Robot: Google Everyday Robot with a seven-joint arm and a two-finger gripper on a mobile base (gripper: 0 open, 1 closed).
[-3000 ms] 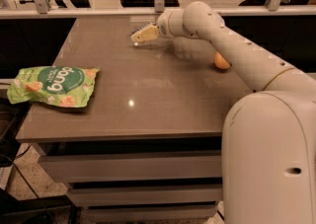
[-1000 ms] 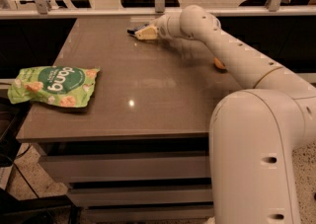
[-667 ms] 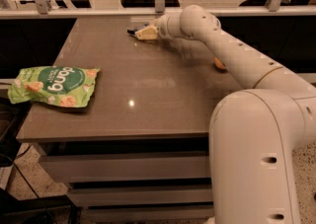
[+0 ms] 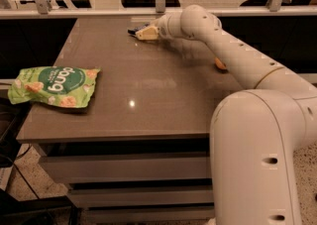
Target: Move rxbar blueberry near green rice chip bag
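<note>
table (image 4: 163, 100) far edge | claw (image 4: 142, 32) at rxbar blueberry (image 4: 133, 30) | grip: cannot tell

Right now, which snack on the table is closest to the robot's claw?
The small dark rxbar blueberry at the far edge, right at the gripper. The green rice chip bag lies far left; the orange sits behind the arm.

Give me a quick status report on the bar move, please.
Pincer at far edge of table, by the rxbar blueberry. Green rice chip bag front left, well apart. Nothing lying between them.
</note>
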